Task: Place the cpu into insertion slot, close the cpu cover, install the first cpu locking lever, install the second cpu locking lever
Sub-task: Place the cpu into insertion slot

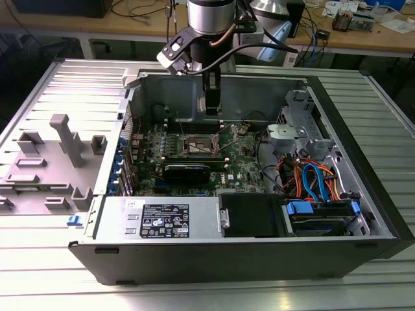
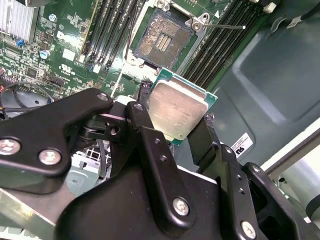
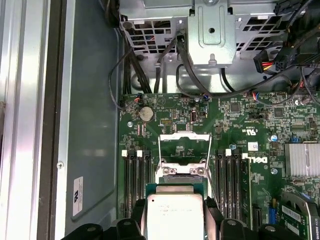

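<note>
The ribbed metal table (image 1: 39,278) fills the exterior view, and the open computer case (image 1: 194,256) lies across the middle of it. The green circuit board (image 1: 243,165) sits on the case floor, left of centre. From the top middle of the frame the arm (image 1: 209,16) reaches down into the case, its tip hanging over the board's far part.

In the first wrist view the cpu cover (image 3: 183,135) is swung open, clear of the insertion slot (image 2: 162,42), whose dark bed lies bare inside its silver frame, flanked by long black memory slots (image 2: 112,30).

The jaws pinch the cpu (image 2: 177,107) by two opposite edges, metal top facing the cameras. It appears to be held above the board, just beside the slot rather than squarely over it, and it is not seated.

A thin locking lever (image 2: 227,25) sticks out sideways from the frame.

The main risk, as I judge it, is a descent with the chip offset or tilted. A corner would then land on the frame or scrape the socket contacts and bend them. The grip is only on the edges, so a knock against the frame, the lever or a memory slot could twist the chip or drop it.
</note>
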### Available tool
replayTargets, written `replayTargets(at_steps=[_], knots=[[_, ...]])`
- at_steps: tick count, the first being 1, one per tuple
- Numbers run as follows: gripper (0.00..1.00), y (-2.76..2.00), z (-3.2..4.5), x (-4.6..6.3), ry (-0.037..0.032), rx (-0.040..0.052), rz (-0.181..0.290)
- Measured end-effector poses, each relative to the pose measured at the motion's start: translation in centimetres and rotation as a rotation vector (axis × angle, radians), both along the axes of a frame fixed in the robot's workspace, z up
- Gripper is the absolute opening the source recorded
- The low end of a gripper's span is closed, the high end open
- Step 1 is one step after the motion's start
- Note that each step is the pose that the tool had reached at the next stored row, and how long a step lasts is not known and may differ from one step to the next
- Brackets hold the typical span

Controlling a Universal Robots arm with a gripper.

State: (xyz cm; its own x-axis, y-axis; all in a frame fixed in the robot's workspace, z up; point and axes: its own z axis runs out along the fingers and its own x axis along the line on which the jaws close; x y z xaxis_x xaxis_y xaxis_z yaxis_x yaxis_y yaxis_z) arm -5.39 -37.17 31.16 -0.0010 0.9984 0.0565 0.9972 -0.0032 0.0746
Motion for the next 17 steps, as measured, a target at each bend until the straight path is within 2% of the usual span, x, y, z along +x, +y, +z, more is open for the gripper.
replayTargets(at_steps=[6,11,13,17], knots=[[0.55,0.0,-0.06,0.0,-0.0001,0.0002,0.0],[0.55,0.0,-0.51,0.0,0.0,0.0,0.0],[0.55,0.0,-0.99,0.0,0.0,-0.0002,0.0],[0.55,0.0,-2.47,0.0,0.0005,-0.0003,0.0]])
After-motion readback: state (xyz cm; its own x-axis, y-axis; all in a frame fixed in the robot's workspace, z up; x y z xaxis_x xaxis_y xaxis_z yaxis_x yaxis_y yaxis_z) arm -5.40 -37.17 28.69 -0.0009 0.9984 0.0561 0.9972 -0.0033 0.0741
